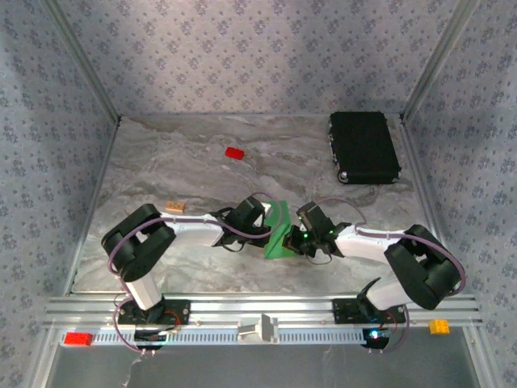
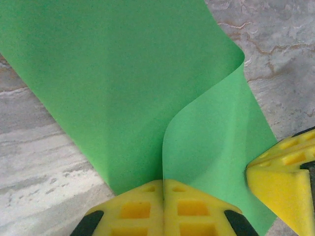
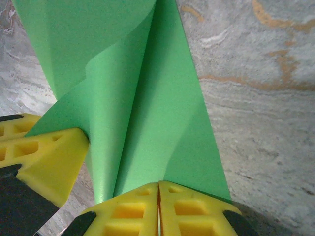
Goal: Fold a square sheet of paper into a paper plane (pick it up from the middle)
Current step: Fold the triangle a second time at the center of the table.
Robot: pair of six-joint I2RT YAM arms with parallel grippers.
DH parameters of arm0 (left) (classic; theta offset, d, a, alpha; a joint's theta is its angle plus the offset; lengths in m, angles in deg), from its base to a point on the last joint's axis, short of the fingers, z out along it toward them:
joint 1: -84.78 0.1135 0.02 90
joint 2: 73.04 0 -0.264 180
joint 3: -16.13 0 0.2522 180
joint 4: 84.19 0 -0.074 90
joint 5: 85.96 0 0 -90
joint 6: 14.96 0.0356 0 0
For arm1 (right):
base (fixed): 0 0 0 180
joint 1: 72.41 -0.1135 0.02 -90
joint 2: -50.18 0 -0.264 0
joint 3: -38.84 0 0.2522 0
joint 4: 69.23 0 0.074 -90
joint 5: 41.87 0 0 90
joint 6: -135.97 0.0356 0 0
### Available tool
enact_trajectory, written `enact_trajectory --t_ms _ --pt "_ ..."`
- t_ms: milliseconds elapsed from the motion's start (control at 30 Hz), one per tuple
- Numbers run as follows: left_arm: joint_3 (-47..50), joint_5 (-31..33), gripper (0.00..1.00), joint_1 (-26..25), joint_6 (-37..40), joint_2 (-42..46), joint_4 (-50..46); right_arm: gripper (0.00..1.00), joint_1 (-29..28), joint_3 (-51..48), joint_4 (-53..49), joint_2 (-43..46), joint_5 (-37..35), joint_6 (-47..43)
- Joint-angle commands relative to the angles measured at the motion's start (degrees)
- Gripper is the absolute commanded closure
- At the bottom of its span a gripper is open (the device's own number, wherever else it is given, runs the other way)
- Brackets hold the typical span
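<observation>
The green sheet of paper is held just above the table between the two arms, creased and curling into overlapping flaps. Whether it has the form of a paper plane I cannot tell. My left gripper is shut on its left edge; in the left wrist view the yellow fingertips meet on a fold of the paper. My right gripper is shut at the opposite edge, its tips resting on the paper. Each wrist view also shows the other gripper's yellow finger close by.
A small red block lies at the back centre and a black case at the back right. A tan block sits just behind the left arm. Patterned walls close in three sides; a metal rail runs along the front.
</observation>
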Motion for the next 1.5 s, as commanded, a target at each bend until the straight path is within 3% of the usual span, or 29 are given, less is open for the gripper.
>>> enact_trajectory --t_ms 0,367,500,667,1167,1467 --pt "-1.36 -0.76 0.96 0.39 1.23 -0.78 -0.70 0.90 0.55 -0.89 -4.75 -1.35 -2.27 -0.52" --pt "-0.60 -1.38 0.97 0.39 1.52 -1.35 -1.14 0.87 1.42 1.08 -3.57 2.46 -1.80 -1.78" --pt "-0.60 -1.43 0.97 0.39 1.50 -1.52 -1.08 0.91 2.19 0.85 1.11 4.08 0.08 -0.75" --pt "-0.92 -1.54 0.97 0.37 1.60 -1.96 -1.16 0.94 2.04 1.80 8.50 0.53 3.30 1.67" --pt "-1.20 -2.01 0.97 0.39 1.58 -2.48 -1.19 0.94 1.60 4.40 12.14 -6.28 5.21 2.76" --pt "-1.40 -2.17 0.97 0.39 1.79 -2.75 -1.77 0.94 2.26 -2.21 13.03 -7.50 2.50 3.19"
